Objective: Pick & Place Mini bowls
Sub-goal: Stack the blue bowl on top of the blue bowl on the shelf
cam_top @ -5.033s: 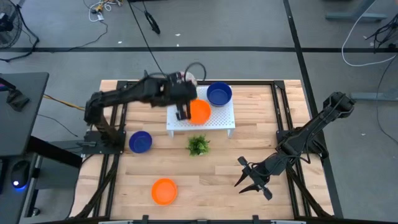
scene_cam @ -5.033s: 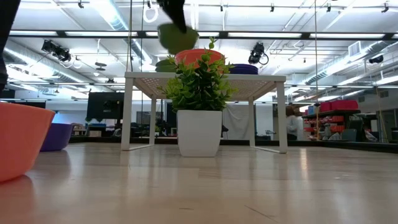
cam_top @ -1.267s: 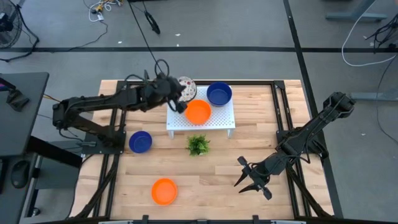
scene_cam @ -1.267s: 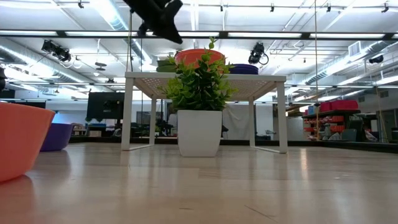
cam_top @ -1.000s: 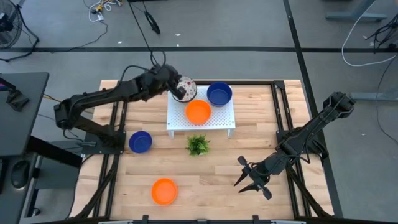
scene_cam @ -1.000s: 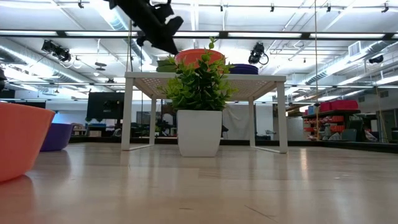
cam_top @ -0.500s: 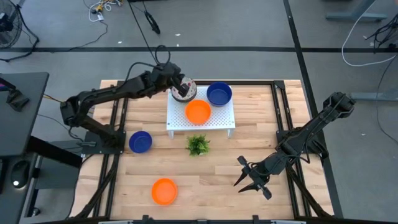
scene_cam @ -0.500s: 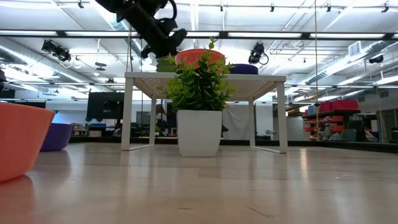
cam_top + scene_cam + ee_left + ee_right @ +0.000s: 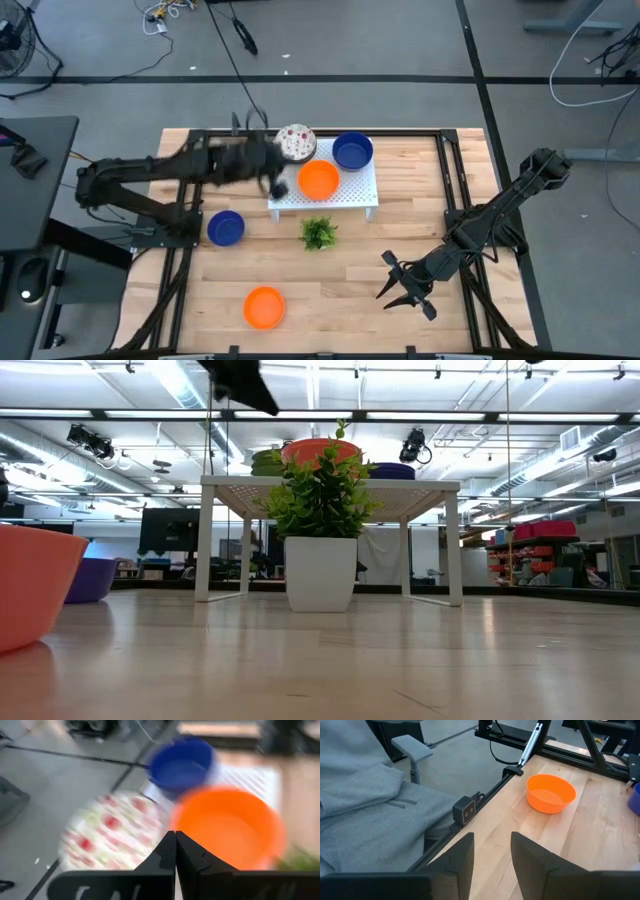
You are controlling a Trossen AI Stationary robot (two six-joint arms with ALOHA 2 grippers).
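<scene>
Left hand (image 9: 272,183) beside rack (image 9: 350,194) holding several bowls.

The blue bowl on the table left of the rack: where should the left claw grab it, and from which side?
Judging by its pose, grip the rim of the blue bowl, coming straight down from above. It sits upright and open-topped on the table, clear of the rack, so one finger can go inside the wall and one outside. The left claw is nearest.

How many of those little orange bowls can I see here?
2. One small round orange bowl sits on the white perforated rack; the other orange bowl lies on the wooden table, near its front edge. None seems hidden.
</scene>
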